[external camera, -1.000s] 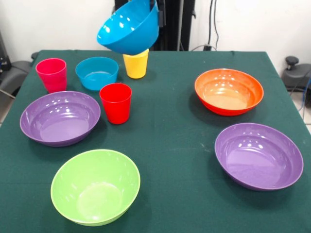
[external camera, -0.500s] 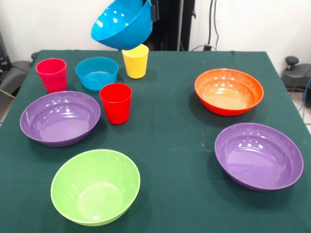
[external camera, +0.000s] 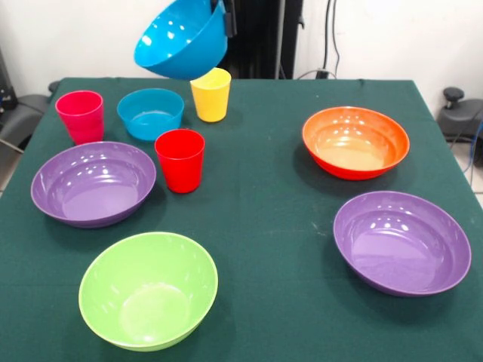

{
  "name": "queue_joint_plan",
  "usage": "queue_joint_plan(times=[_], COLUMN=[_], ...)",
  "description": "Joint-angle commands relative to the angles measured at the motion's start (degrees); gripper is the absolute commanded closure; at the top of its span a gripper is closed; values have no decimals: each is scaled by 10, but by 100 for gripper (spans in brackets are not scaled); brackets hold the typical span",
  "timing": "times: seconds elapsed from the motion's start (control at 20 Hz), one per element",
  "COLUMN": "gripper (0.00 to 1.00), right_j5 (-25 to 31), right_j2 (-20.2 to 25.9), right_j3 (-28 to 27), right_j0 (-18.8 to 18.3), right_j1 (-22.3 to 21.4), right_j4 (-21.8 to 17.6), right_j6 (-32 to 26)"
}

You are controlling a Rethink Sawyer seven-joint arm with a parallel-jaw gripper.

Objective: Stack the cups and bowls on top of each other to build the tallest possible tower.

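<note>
The gripper is hanging at the top edge of the front view, clamped on the rim of the deep blue glossy plastic bowl; only a dark sliver of it is showing against that rim, so how wide the jaws are standing cannot be read beyond the fact that they are pinching the bowl's wall. The bowl is tilting in the air, its mouth facing up and toward the camera (the glossy inside is catching the light), and it is hanging clear of the dark green tablecloth.

Just below it, the yellow tapered plastic cup is standing upright, its rim partly overlapped by the lifted bowl. Left of the cup the smaller blue plastic bowl is sitting, and further left the pink-magenta plastic cup. The red plastic cup is standing just beside the left wide purple plastic bowl. The lime green plastic bowl is resting nearest the camera. On the other side, well apart from these, the wide orange plastic bowl and the second wide purple bowl are sitting. Nothing is nesting in anything.
</note>
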Motion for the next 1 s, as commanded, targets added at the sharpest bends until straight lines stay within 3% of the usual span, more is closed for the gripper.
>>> queue_joint_plan(times=[0.05, 1.0], gripper=[100, 100], right_j5=[-11, -54], right_j2=[1, -1], right_j3=[6, -42], right_j0=[-14, -30], right_j1=[59, 148], right_j4=[-77, -160], right_j6=[-33, -6])
